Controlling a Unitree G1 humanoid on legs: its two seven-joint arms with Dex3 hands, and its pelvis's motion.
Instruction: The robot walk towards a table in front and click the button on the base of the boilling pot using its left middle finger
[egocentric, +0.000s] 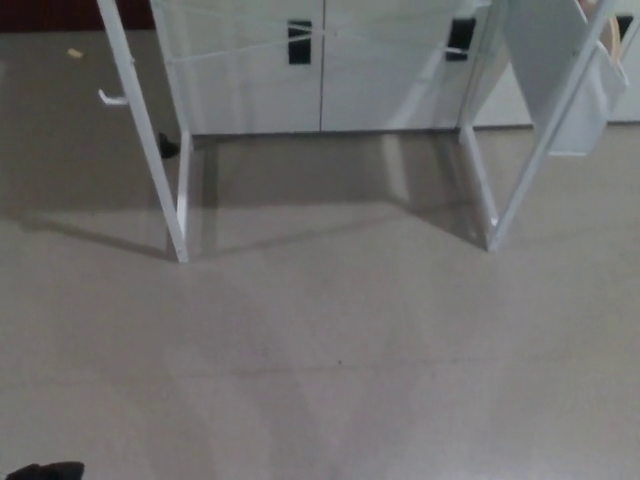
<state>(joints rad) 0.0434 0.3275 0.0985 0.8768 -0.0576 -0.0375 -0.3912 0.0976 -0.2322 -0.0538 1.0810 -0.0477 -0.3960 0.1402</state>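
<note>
The boiling pot and its button do not show in the head view. Only the lower part of the white table frame is in sight: its left legs (180, 235) and right legs (490, 230) stand on the grey floor ahead. A small black piece of the robot (42, 470), probably my left hand, pokes in at the bottom left corner, too little to read. My right hand is out of the picture.
White cabinets (320, 90) with black handles (298, 42) stand behind the table frame. A white panel (565, 90) hangs at the frame's right side. A small black object (167, 147) and a yellow scrap (74, 53) lie on the floor at left.
</note>
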